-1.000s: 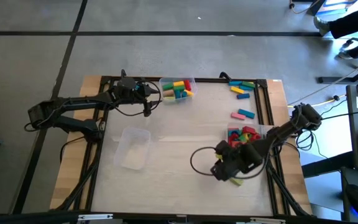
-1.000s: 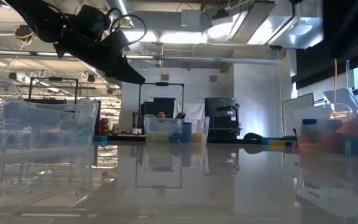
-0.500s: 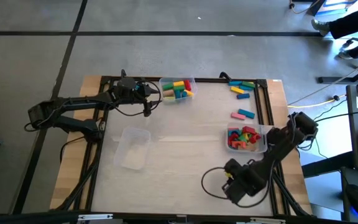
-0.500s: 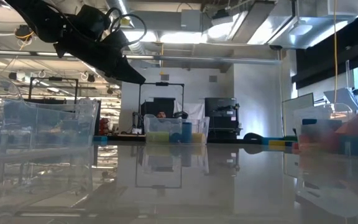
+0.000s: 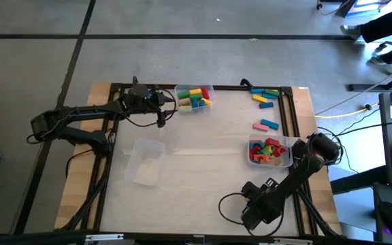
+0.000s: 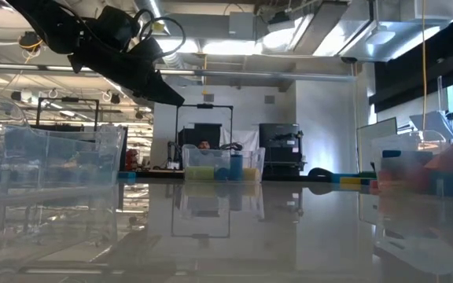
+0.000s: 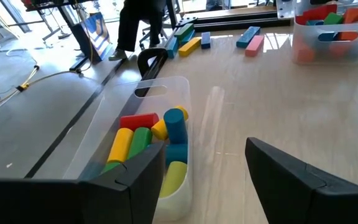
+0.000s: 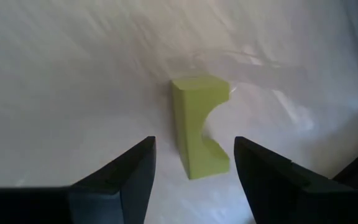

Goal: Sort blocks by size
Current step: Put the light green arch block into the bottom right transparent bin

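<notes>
Yellow-green block (image 8: 197, 124) with curved notch, lying on table (image 5: 196, 170) near front right corner. Right gripper (image 8: 191, 171) above it, jaws apart, empty. Likely light, rigid, smooth; best pinched across flat faces.

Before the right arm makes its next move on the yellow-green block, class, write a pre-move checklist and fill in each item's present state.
1. Right gripper open: ok, fingers apart.
2. Yellow-green block lined up between the fingers: ok, it lies ahead of the gap.
3. Block free of neighbours: ok, nothing touches it in the right wrist view.
4. Block already gripped: not ok, fingers not yet around it.
5. Left gripper out of the way: ok, open, by the bin of cylinders.
6. Correct destination bin for its size: cannot tell.
</notes>
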